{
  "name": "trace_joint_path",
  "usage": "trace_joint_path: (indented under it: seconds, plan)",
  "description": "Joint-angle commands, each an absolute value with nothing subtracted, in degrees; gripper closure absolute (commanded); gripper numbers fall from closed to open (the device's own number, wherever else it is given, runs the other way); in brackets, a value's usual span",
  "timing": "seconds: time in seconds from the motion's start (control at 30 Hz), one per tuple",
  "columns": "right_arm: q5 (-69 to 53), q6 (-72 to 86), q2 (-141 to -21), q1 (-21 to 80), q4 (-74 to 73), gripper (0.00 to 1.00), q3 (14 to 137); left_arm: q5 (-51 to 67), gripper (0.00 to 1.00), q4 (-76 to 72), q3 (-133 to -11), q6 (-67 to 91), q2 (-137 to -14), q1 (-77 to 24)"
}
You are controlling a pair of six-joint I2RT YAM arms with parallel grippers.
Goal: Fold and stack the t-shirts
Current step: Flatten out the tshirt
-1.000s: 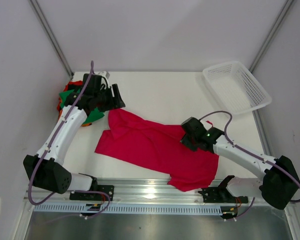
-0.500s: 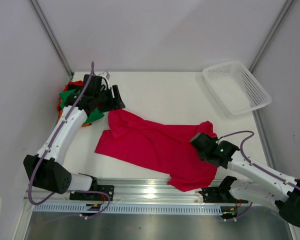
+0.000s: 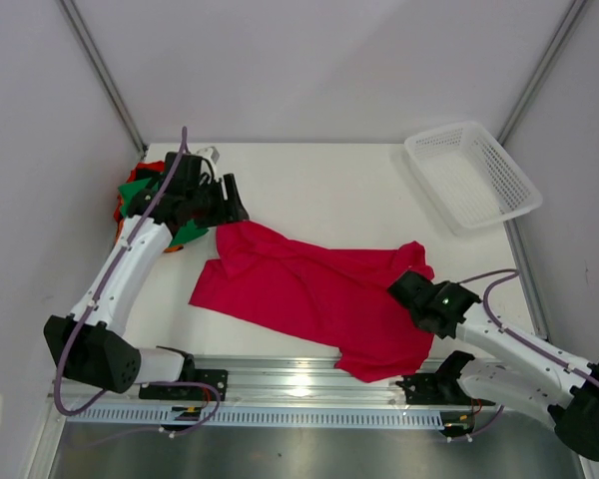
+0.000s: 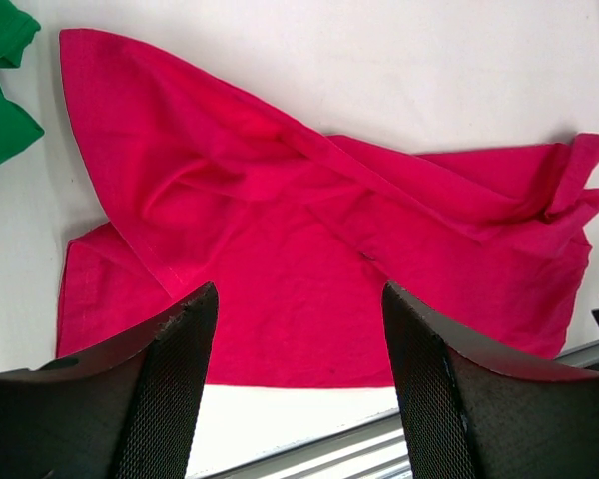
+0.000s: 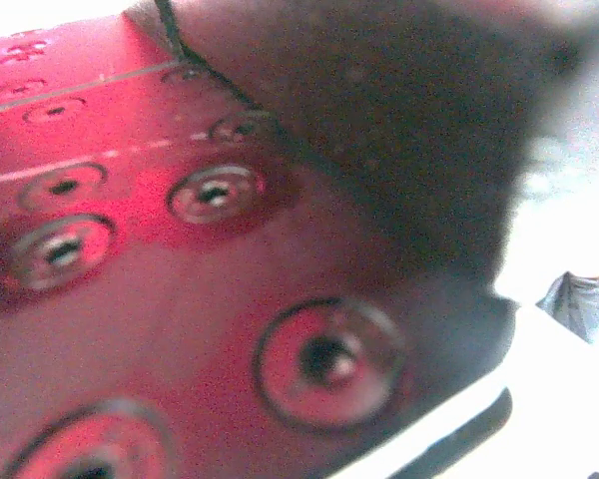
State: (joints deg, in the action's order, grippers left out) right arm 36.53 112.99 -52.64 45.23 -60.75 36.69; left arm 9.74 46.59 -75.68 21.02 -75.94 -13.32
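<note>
Now: left gripper (image 4: 299, 291) wide, empty, over red shirt (image 4: 280, 200); right gripper (image 3: 407, 287) at shirt's right edge, cannot tell its grip

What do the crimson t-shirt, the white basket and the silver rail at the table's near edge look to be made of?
Crimson t-shirt: soft matte cloth, probably cotton knit; it lies in creases and folds.
White mesh basket: rigid moulded plastic, judging by its even lattice and slight sheen.
Silver rail: bare metal, likely aluminium; it glares under the light.
</note>
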Motion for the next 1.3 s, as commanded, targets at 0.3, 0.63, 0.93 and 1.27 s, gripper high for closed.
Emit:
trace_joint_path:
  seconds: [0.3,0.63,0.93,1.27]
  plan:
    - [38.0,123.9,-61.8,38.2,-35.3,0.62,32.4,14.3,0.3,46.6,-72.9,20.4,-68.6,-12.9]
    - [31.7,120.9,-66.4,36.4,-32.9,0.63,33.6,12.0,0.3,47.5,-72.4,19.9,-67.3,-12.5]
    - [30.8,128.1,-59.2,41.0,-41.4,0.63,31.2,11.2,0.3,47.1,-72.3,19.9,-67.7,-12.0]
    - [29.8,129.6,-62.3,39.1,-39.8,0.63,29.5,12.5,0.3,47.1,-73.4,20.0,-68.2,-12.0]
